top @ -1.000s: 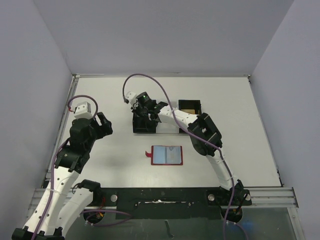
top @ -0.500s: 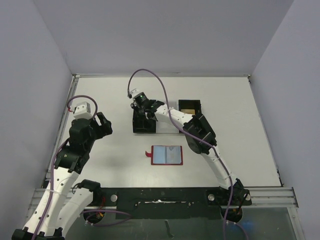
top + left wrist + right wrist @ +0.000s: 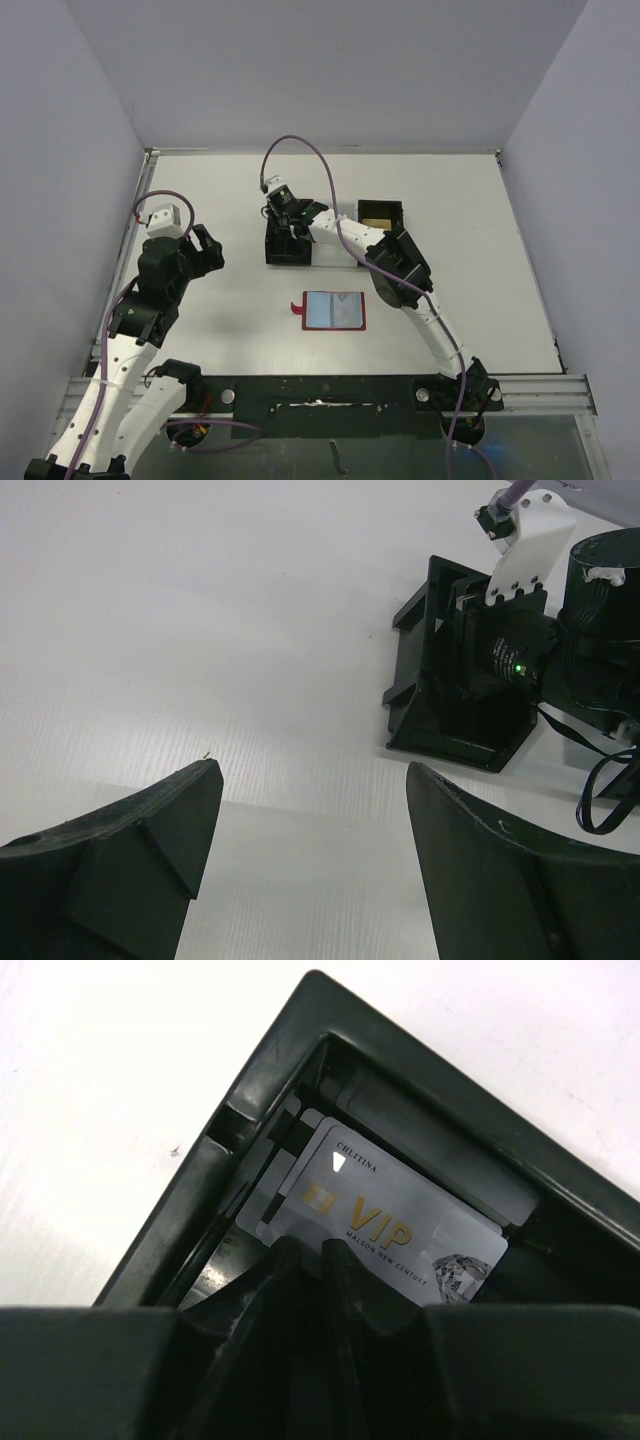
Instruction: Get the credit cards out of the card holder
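Top camera: high behind my arm bases, looking down on the whole tabletop (image 3: 480,220), far from the black bin (image 3: 288,246).
Left wrist camera: raised, slanting past my left gripper (image 3: 312,775), bin ahead at middle distance.
Right wrist camera: just above that bin, looking straight in, very close.
All three share the bin.

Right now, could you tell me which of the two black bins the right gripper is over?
The left bin: the right gripper is over it, above a grey VIP card. The right bin shows a gold card, no gripper.
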Action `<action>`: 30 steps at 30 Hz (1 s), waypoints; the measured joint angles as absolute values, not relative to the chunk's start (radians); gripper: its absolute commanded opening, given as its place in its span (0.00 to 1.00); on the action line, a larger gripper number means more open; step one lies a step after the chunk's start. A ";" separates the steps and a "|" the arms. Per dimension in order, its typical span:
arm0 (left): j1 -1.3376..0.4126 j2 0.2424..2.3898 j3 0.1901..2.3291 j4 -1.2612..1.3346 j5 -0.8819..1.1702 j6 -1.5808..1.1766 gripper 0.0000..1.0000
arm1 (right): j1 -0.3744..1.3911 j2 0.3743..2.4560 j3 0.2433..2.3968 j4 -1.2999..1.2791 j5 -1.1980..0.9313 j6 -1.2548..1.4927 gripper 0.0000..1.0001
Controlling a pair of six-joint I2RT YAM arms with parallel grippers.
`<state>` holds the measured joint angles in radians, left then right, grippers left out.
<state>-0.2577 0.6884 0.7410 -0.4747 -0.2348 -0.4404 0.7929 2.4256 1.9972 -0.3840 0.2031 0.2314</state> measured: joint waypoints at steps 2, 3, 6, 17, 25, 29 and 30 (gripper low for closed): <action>-0.258 0.688 0.741 -0.474 -0.235 -0.440 0.73 | 0.793 2.426 1.997 -0.384 0.224 0.234 0.19; -0.258 0.688 0.741 -0.475 -0.235 -0.440 0.73 | 0.793 2.426 1.996 -0.384 0.232 0.234 0.19; -0.258 0.688 0.741 -0.475 -0.234 -0.440 0.73 | 0.793 2.426 1.996 -0.383 0.243 0.233 0.21; -0.253 0.688 0.741 -0.474 -0.227 -0.440 0.73 | 0.793 2.353 1.910 -0.360 0.130 0.217 0.36; -0.253 0.688 0.730 -0.467 -0.208 -0.439 0.74 | 0.793 2.174 1.815 -0.314 0.030 0.213 0.44; -0.253 0.688 0.726 -0.458 -0.184 -0.435 0.73 | 0.799 2.058 1.712 -0.275 0.036 0.226 0.46; -0.253 0.687 0.721 -0.448 -0.167 -0.433 0.73 | 0.800 2.024 1.670 -0.263 0.048 0.239 0.47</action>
